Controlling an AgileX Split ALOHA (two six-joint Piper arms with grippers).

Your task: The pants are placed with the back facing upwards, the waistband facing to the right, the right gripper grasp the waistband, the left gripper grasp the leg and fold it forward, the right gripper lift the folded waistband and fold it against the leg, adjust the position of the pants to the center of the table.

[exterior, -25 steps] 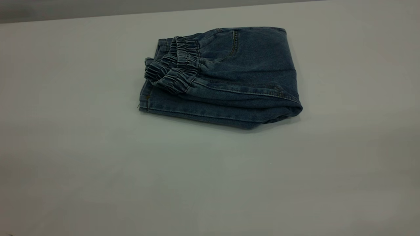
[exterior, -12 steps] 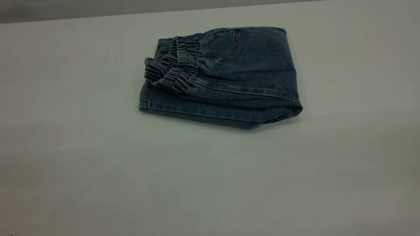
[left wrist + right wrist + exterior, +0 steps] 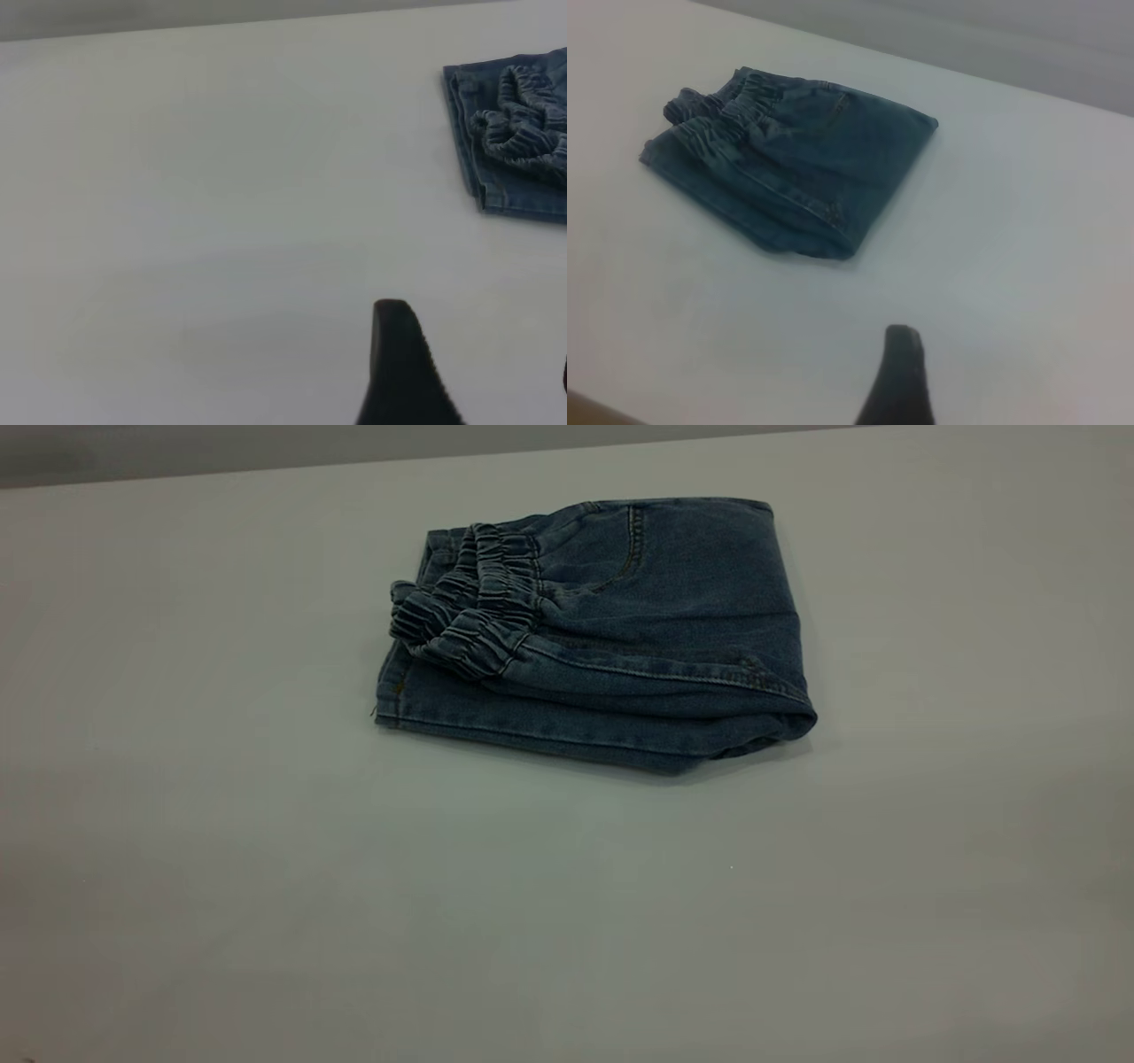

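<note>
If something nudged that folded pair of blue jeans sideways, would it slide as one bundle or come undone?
The folded blue denim pants would probably slide mostly as one bundle, since the layers lie flat and stacked on the smooth grey table. The gathered elastic waistband sits loose on top, so it may shift or flop. Lifted by one edge, the soft cloth would likely unfold.

Folded blue denim pants [image 3: 602,633] lie on the pale grey table [image 3: 266,868], toward its far side; their gathered elastic waistband [image 3: 469,615] sits on top at the left end, the fold at the right.
</note>
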